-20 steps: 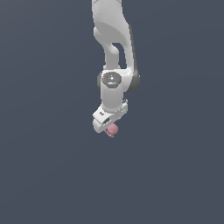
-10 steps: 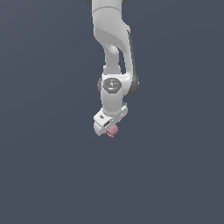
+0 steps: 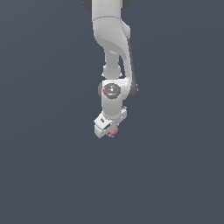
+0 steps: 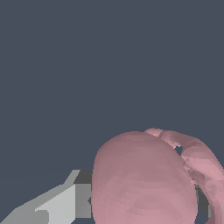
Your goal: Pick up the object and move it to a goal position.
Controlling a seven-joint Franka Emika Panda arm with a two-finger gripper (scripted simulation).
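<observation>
The pink blob (image 3: 113,131) (image 4: 144,179) is held at the gripper (image 3: 110,130), whose fingers (image 4: 57,205) are clamped against it.

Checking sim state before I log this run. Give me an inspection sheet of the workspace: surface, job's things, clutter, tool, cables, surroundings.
Surface: plain dark grey-blue field in both views; no table edge or texture can be told.
Job's things: pink object, lumpy and roundish, sits at the tip of the tool; in the wrist view it fills the near field with a curved pink loop on one side.
Clutter: nothing seen.
Tool: white tool at the end of the arm, pointing down, shut on the pink object; one light grey finger shows beside it.
Cables: nothing seen.
Surroundings: nothing seen beyond the uniform background; no goal marker visible.
</observation>
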